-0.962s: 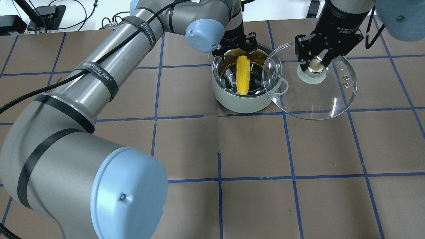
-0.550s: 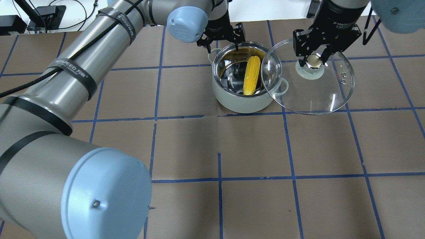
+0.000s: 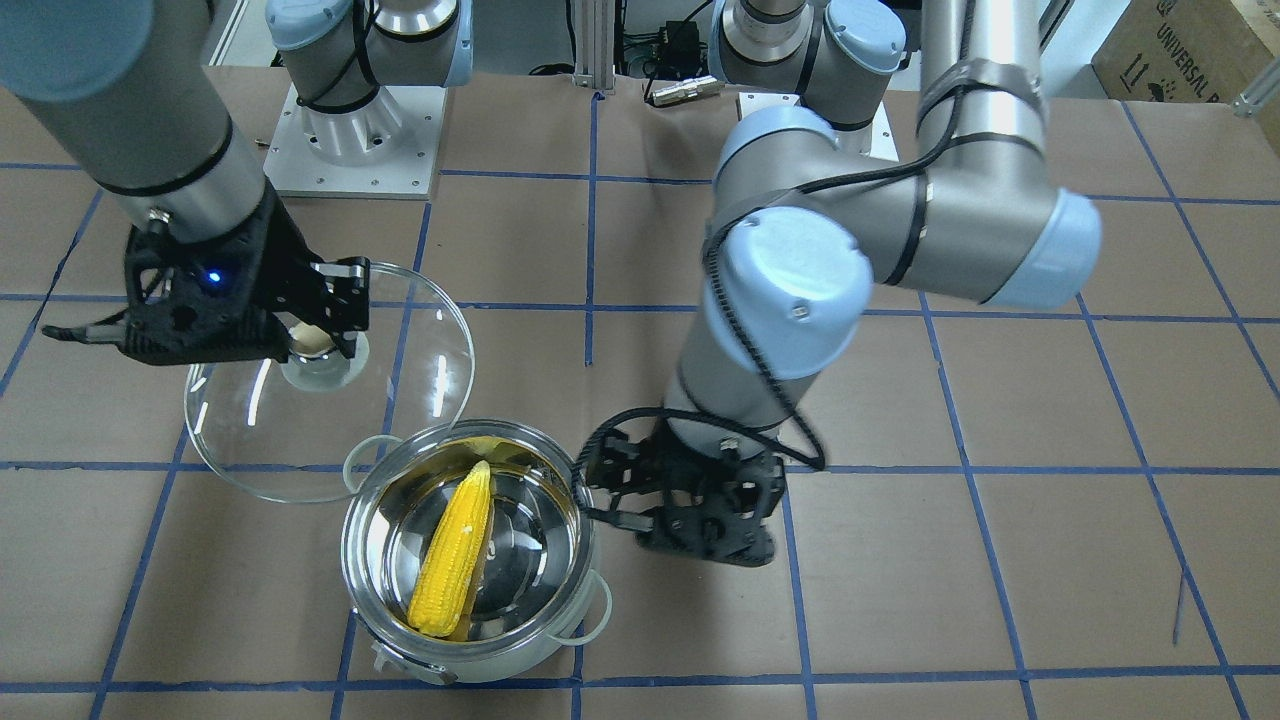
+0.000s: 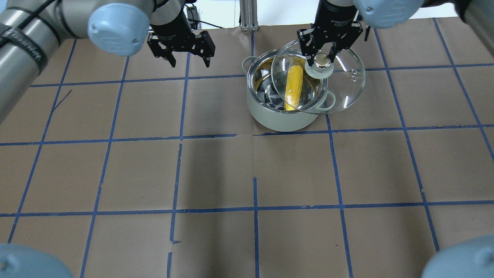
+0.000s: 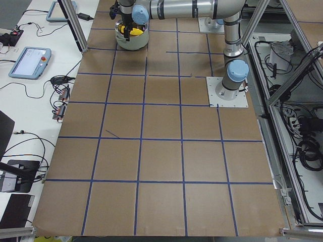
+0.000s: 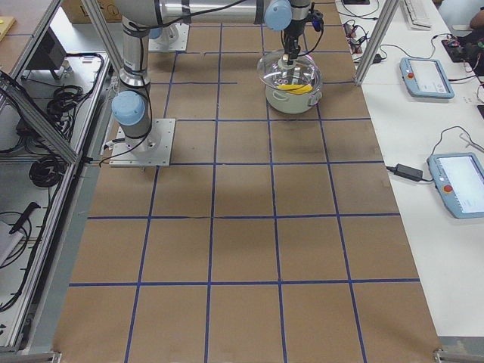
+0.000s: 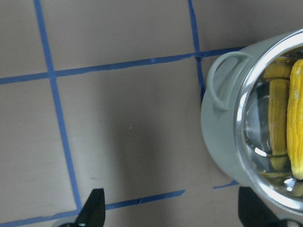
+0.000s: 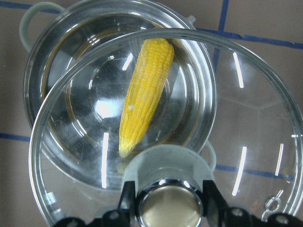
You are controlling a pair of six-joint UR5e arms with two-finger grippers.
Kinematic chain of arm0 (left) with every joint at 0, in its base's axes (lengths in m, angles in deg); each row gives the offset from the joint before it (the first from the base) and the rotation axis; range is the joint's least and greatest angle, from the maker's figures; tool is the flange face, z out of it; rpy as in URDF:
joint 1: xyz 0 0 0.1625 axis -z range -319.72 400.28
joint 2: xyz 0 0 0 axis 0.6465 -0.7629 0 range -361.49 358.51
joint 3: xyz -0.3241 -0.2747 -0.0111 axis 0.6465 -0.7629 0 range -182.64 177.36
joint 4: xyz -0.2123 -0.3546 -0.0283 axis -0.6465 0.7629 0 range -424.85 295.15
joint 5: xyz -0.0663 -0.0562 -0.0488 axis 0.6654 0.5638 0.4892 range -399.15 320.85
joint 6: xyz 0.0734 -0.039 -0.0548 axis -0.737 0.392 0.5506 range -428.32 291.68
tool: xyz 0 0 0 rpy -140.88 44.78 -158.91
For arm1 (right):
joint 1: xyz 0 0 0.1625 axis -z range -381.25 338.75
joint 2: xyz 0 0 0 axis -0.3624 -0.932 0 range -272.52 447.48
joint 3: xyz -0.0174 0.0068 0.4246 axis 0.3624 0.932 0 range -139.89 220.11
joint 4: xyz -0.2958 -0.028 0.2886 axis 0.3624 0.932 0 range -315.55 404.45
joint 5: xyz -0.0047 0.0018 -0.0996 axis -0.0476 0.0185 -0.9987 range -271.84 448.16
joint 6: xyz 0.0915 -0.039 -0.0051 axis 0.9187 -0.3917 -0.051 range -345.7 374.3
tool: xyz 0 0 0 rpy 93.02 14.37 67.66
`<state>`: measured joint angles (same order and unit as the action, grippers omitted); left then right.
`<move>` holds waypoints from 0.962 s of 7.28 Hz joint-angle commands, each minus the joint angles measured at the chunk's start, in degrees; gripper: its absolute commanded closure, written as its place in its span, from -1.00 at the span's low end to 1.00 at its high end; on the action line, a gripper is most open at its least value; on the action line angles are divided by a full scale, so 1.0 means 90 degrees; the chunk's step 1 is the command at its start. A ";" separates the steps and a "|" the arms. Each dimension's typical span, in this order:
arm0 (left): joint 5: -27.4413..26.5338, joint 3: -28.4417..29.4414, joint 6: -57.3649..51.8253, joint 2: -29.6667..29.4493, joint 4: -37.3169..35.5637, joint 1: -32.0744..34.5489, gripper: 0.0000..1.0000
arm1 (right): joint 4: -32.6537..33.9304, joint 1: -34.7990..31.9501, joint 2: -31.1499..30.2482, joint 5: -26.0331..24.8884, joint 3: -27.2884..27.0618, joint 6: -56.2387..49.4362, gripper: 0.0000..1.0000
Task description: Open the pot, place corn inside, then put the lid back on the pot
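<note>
The steel pot (image 4: 278, 119) stands at the table's far middle with the yellow corn (image 4: 293, 85) lying inside it. My right gripper (image 4: 322, 58) is shut on the beige knob of the clear glass lid (image 4: 347, 96) and holds it above the pot, overlapping the pot's right half. In the right wrist view the lid (image 8: 265, 118) covers the corn (image 8: 144, 94). My left gripper (image 4: 181, 52) is open and empty, left of the pot and apart from it. The front view shows the pot (image 3: 470, 660), corn (image 3: 455, 550), lid (image 3: 240, 440) and left gripper (image 3: 685, 520).
Brown paper with a blue tape grid covers the table (image 4: 254, 173). The pot's pale loop handle (image 7: 220, 80) faces my left gripper (image 7: 170, 213). Monitors, tablets and cables lie on side benches beyond the table's edges.
My left gripper has drawn back leftward from the pot, leaving the corn inside. My right gripper has carried the lid leftward until it overlaps the pot.
</note>
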<state>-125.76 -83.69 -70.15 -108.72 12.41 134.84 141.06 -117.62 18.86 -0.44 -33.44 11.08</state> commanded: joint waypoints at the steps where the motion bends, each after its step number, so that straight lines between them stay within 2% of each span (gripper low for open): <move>1: -0.0210 -0.0488 -0.0276 0.1119 0.0813 -0.0505 -1.00 | 0.0214 -0.0113 0.0651 0.0010 0.0649 -0.0014 0.33; 3: -0.0210 -0.0050 -0.0276 0.1221 0.1478 -0.0527 -1.00 | 0.0213 -0.0307 0.0886 -0.0018 0.0817 0.0054 0.33; 4: -0.0268 0.0068 -0.0276 0.1385 0.1590 -0.0498 -1.00 | 0.0252 -0.0356 0.0964 0.0001 0.0827 0.0045 0.33; 5: -0.0172 -0.0085 -0.0160 0.1493 0.1552 -0.0555 -1.00 | 0.0242 -0.0367 0.1062 0.0010 0.0857 0.0006 0.33; 7: -0.0336 0.0001 0.0454 0.1270 0.1502 -0.0546 -1.00 | 0.0233 -0.0425 0.1131 0.0011 0.0847 -0.0004 0.33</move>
<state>-127.78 -83.96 -68.95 -96.59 25.86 129.96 143.18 -121.01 28.55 -0.37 -25.81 11.12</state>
